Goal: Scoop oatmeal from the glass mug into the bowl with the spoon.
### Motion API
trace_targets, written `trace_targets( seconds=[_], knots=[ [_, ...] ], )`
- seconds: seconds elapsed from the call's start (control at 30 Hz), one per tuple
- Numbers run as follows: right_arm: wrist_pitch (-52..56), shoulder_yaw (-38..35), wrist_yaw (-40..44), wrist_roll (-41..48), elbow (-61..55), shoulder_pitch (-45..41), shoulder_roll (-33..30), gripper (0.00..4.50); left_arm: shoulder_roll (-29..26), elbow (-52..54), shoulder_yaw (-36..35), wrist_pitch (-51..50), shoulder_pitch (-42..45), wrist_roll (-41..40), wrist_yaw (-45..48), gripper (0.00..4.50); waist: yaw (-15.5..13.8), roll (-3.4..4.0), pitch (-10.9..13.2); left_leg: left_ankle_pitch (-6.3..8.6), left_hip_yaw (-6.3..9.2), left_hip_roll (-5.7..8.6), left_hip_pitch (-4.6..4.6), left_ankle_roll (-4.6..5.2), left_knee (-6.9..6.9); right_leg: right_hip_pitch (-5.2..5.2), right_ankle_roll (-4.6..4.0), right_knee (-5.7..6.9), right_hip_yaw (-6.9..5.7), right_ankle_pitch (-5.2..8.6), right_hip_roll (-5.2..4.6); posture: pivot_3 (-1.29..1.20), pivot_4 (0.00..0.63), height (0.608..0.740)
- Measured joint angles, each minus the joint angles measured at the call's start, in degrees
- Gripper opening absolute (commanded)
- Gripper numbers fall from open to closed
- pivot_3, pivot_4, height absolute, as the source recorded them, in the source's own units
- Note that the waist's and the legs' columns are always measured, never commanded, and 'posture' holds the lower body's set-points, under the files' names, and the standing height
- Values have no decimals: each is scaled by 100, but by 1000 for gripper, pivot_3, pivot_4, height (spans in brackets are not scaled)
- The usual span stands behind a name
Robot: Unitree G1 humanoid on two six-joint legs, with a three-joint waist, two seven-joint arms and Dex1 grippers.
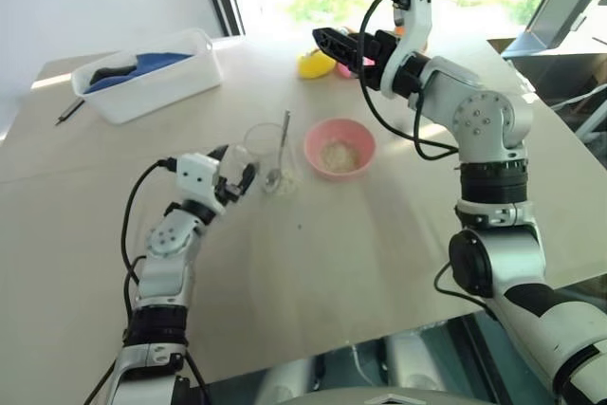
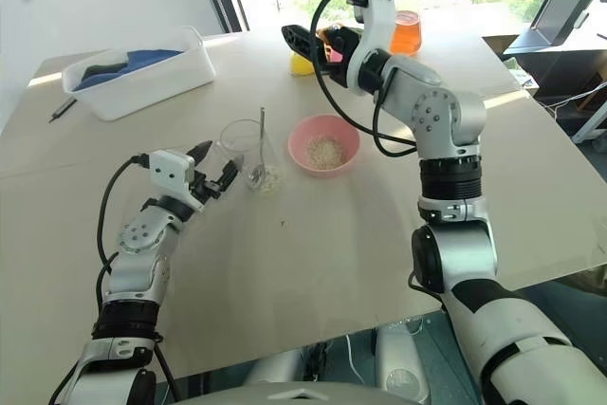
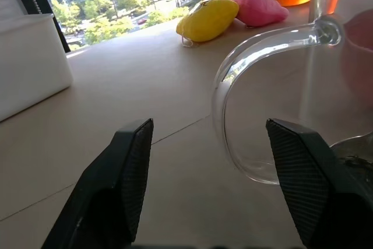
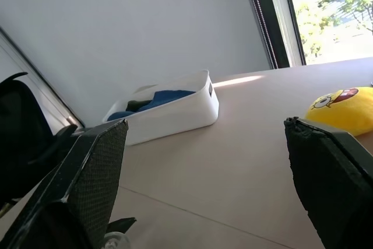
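**Both grippers free of the tools; oatmeal already in bowl**

The glass mug [image 1: 266, 151] stands on the table [image 1: 379, 263], with the spoon [image 1: 281, 149] resting inside it, handle leaning up over the rim. A few oatmeal [image 1: 339, 154] flakes lie at the mug's base; a small heap sits in the pink bowl [image 1: 339, 147] just beside the mug on the robot's right.

The left gripper [image 1: 236, 174] sits low, just beside the mug's handle side, its fingers [image 3: 131, 161] spread apart with nothing between them; the wrist view shows the glass handle close to one finger, not clamped. The right gripper [image 1: 325, 42] is raised well above the far table near a yellow toy [image 1: 315, 65], jaws wide apart and empty.

Judgement: a transfer appears made and the spoon returned to the mug; the step in hand is release and withdrawal. If further scoops are wanted, the left gripper must close on the mug handle to steady it, and the right must descend to the slender spoon handle and pinch it squarely, as the shiny metal may slip
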State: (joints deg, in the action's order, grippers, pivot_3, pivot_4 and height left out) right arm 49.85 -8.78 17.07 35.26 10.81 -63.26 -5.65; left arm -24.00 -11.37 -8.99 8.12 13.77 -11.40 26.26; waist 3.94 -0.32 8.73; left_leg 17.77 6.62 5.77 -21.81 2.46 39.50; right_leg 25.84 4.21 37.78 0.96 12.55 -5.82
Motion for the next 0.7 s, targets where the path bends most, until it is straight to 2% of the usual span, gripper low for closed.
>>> trace_targets(
  seconds=[0.23, 0.4, 0.6, 0.7],
  knots=[
    [22, -67, 189, 127, -221, 86, -211, 4313, -155, 1125, -55, -348, -613, -74, 16, 3184, -6, 1, 1, 0, 2, -2, -2, 0, -2, -1, 0, -6, 0, 0, -7, 0, 150, 740],
    [137, -94, 403, 247, -645, 592, -596, 4313, -369, 2341, -322, -1015, -1228, -582, 137, 3184, -35, 3, 2, 0, 4, -3, -2, 0, -5, -2, 0, -10, -1, 0, -9, 0, 150, 740],
    [8, -45, 685, 272, -1522, 1766, -1058, 4313, -511, 3274, -682, -1584, -2008, -817, 111, 3184, -74, 6, 4, 1, 0, -5, -1, 1, -13, -2, 0, -18, 1, 0, -2, 0, 150, 740],
    [-403, 151, 1334, 47, -2224, 3124, -1759, 4313, -451, 3932, -872, -1842, -2801, -932, 65, 3184, -174, 5, 3, 4, -3, -3, -4, 6, -23, -7, 0, -43, 0, 0, 3, 0, 150, 740]
  ],
)
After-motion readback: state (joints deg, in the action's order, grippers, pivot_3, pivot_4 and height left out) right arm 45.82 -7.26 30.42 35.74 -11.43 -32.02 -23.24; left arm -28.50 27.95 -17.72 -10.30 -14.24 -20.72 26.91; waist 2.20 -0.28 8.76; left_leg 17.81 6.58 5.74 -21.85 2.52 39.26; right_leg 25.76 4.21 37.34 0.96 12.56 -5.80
